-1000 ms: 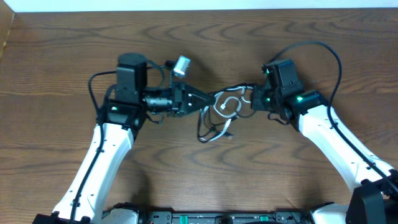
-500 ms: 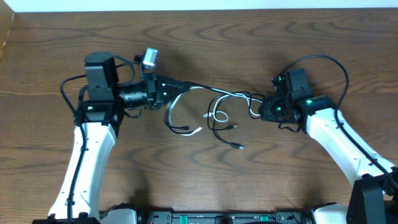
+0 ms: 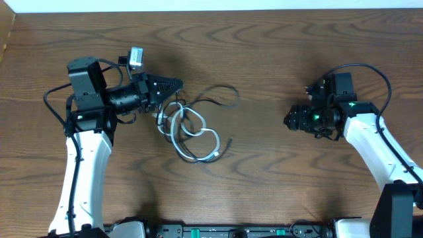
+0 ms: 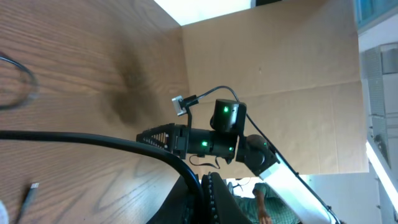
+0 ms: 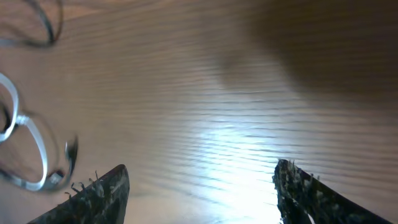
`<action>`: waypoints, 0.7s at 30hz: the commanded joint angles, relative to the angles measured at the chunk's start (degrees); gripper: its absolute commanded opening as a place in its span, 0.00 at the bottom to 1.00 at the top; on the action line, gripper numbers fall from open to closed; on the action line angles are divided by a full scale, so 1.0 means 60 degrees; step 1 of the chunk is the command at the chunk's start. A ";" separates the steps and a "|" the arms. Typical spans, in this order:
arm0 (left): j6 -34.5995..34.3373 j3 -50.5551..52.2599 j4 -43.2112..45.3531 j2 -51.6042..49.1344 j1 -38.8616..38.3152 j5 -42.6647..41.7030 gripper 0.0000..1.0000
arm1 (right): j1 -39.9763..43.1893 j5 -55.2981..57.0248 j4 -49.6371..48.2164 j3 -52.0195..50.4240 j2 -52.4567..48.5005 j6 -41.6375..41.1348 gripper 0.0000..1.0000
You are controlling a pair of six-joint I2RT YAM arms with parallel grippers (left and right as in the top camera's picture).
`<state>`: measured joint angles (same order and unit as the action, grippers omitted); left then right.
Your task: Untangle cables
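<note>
My table is the biggest thing here: a flat top of dark brown wood with long wavy grain and a dull sheen. Both arms have smooth white shells on the long links and boxy black joints at the wrist. The left arm comes up from the near edge and bends at its wrist to point right. The right arm comes up from the near right corner and bends to point left.

The 2 cables lie looped together on the wood just right of and below the left gripper, well apart from the right one. The white cable is thin and glossy and curls in rounded loops. The black cable is thin and matte and arcs above it.

In my left wrist view a black cord runs straight into the closed fingers, so that pincer grips the black cable. The right gripper hovers with its jaws spread wide, bare wood between its 2 dark, rough-edged fingers.
</note>
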<state>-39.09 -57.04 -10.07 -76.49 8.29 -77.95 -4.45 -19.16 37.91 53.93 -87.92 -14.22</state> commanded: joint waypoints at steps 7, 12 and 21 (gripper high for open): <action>-0.0637 -0.0175 0.1239 0.0120 -0.0889 0.0273 0.07 | -0.0266 -0.3289 -0.1249 0.0645 0.0117 0.0565 0.71; -0.4095 -0.0175 0.5493 0.0124 -0.1133 0.0321 0.07 | -0.0594 -0.3340 -0.1679 0.0641 0.0117 0.0222 0.71; -0.8433 -0.0175 1.1333 0.0124 -0.1734 0.1038 0.08 | -0.1344 -0.3304 -0.3224 0.0641 0.0117 -0.0350 0.71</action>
<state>-77.89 -57.25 56.25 -76.23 -1.67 -74.28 -11.31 -37.91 20.93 57.06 -87.90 -14.52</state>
